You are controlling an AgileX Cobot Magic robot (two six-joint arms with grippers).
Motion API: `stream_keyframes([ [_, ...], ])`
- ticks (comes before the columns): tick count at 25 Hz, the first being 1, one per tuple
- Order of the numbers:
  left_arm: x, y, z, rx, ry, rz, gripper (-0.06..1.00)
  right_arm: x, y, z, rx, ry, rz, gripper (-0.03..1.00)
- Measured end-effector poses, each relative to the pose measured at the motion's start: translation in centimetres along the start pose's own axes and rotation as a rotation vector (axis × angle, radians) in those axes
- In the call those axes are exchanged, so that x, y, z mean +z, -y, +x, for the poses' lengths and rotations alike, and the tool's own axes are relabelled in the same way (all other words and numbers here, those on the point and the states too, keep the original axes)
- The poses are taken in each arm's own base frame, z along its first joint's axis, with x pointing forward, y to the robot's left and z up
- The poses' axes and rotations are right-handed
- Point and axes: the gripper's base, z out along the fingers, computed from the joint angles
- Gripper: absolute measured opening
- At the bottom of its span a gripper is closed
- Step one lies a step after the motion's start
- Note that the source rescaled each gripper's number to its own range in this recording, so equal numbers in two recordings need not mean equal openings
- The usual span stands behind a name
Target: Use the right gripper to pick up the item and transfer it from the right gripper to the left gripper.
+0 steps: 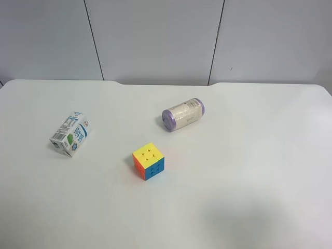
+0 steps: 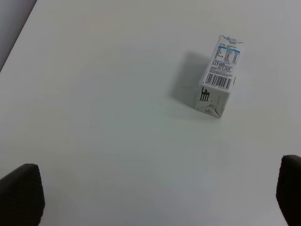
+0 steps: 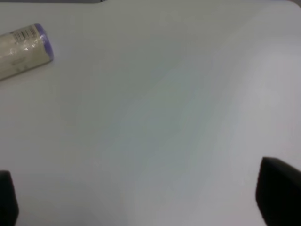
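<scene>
The cube (image 1: 148,161) lies nearest on the table (image 1: 259,171), a carton (image 1: 70,134) to its left, a wrapped roll (image 1: 183,114) to its right. Which item is meant is unclear, risking a wrong pick. Both tools, left (image 2: 155,197) and right (image 3: 141,197), stand spread, empty, fingertips cropped.

Left wrist cam: small white rectangular milk carton (image 2: 219,75) with blue print and barcode lying on side on plain white table (image 2: 108,117), shadow beside it. Dark fingertips (image 2: 21,193) of left gripper (image 2: 155,195) poke in at two corners, spread wide, nothing between them. Grey strip past table edge.
</scene>
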Motion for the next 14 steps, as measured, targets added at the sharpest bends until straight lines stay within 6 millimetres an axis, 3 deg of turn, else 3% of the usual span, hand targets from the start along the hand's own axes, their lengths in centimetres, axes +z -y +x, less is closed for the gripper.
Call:
stream_keyframes([
  [14,0.00,0.00,0.00,-0.001,0.000,0.000,1.00,0.00,0.00,0.00,0.000,0.000,0.000,1.00],
])
